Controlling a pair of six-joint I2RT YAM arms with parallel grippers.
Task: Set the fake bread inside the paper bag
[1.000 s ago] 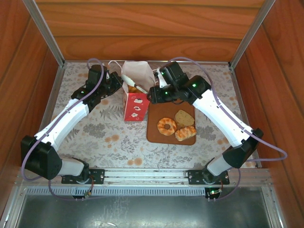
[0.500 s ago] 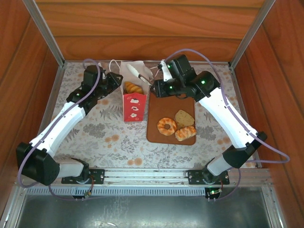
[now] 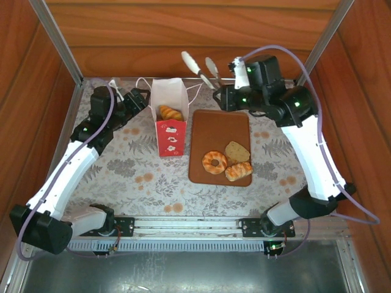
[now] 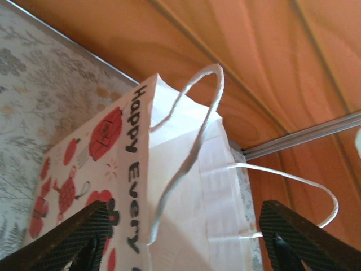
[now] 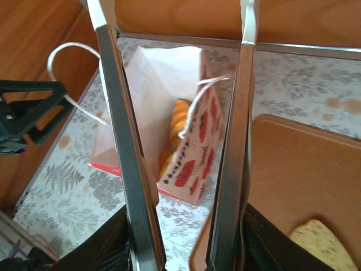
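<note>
While the left claw is standing open left of the paper bag, the right claw is gripping empty tongs behind it and should be lowering onto 1 of 3 fake bread pieces on the board right of the bag, squeezing gently.

The left arm stretches long and low toward the left side of the paper bag, its wrist about level with the bag's mouth. The left pincer sits just left of the bag, jaws spread wide and holding nothing. In the wrist view its dark, mesh-patterned fingers stand either side of the bag's near face. The right arm rises steeply with a bent elbow, its wrist up and right of the bag. The right pincer is clamped on metal tongs, whose tips lie apart, beyond and right of the bag's mouth.
</note>
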